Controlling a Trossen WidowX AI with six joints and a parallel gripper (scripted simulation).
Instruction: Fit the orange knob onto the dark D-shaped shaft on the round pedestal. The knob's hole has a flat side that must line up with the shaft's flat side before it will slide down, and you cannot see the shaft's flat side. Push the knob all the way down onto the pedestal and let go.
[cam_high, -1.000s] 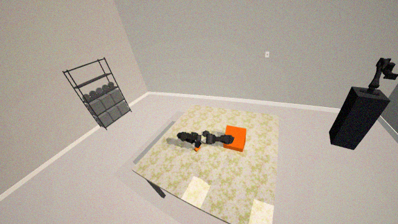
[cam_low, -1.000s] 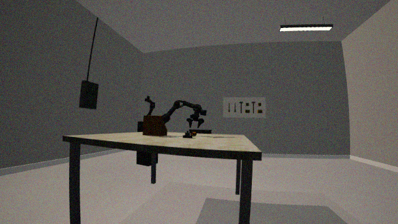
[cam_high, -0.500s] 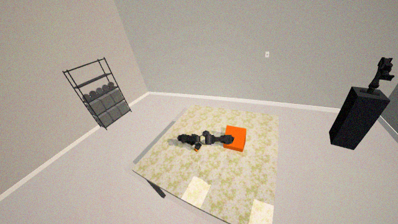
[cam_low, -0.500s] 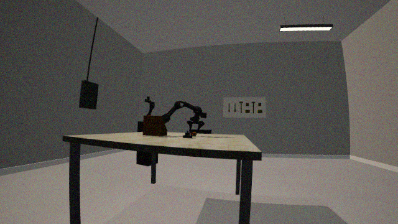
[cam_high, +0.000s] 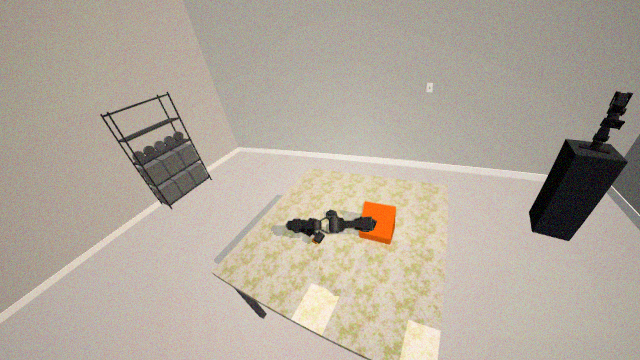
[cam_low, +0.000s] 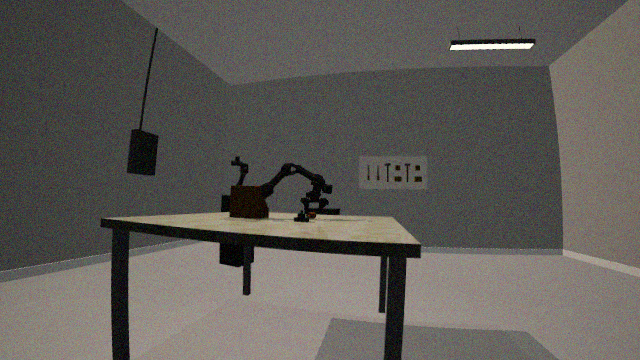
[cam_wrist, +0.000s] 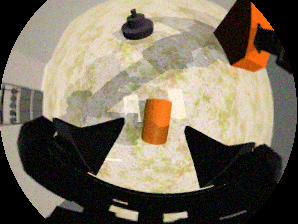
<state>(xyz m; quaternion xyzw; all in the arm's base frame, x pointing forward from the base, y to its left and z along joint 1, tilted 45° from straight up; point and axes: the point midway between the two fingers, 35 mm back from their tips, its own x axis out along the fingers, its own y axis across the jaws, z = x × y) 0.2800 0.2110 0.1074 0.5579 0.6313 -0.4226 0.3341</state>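
The orange knob (cam_wrist: 156, 121) (cam_high: 315, 242) (cam_low: 312, 215) is a short cylinder on the patterned table; its hole is not visible. My gripper (cam_wrist: 155, 125) (cam_low: 314, 207) is open and empty, pointing down over the knob. In the wrist view the knob appears between the two spread fingertips, with a gap on each side; I cannot tell whether the tips are down at its height. The dark round pedestal (cam_wrist: 138, 31) (cam_low: 301, 219) stands a short way from the knob, with its shaft (cam_wrist: 133, 13) pointing up. The shaft's flat side cannot be seen.
The arm's base is at a large orange box (cam_high: 384, 222) (cam_low: 242, 201) (cam_wrist: 250, 63) on the table (cam_high: 370, 285) (cam_low: 200, 227). Bright light patches and arm shadows lie on the table top. A dark shelf rack (cam_high: 172, 170) stands off by the wall.
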